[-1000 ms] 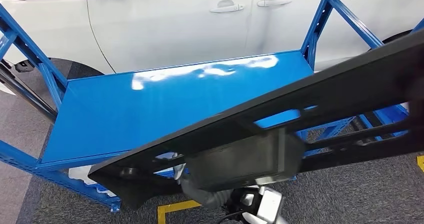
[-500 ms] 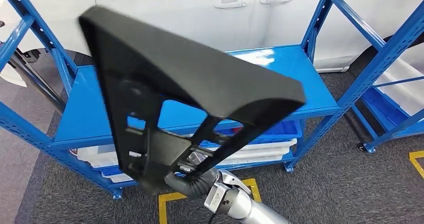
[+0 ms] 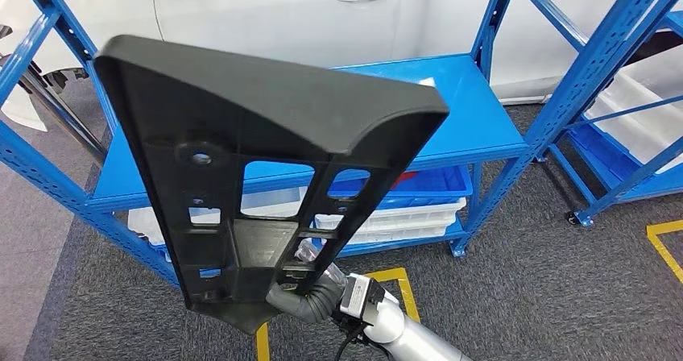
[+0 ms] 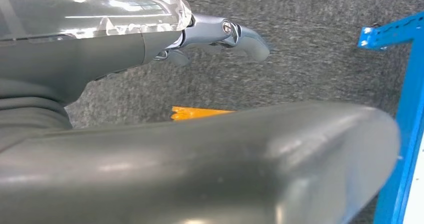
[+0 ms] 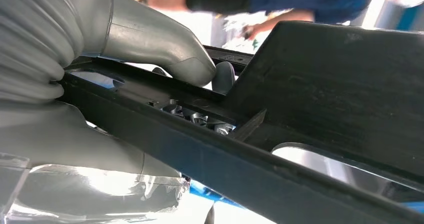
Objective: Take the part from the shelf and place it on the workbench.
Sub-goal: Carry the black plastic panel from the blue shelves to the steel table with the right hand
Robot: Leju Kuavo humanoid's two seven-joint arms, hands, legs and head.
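head view, part (image 3: pixel 266 127) hides right hand (image 3: pixel 310 284)

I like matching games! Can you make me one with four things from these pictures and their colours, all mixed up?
Things:
1. big part held by the right robot hand
2. shelf board
3. car door
4. floor tape

Colours:
A. white
B. yellow
C. black
D. blue

Right pairs: 1-C, 2-D, 3-A, 4-B
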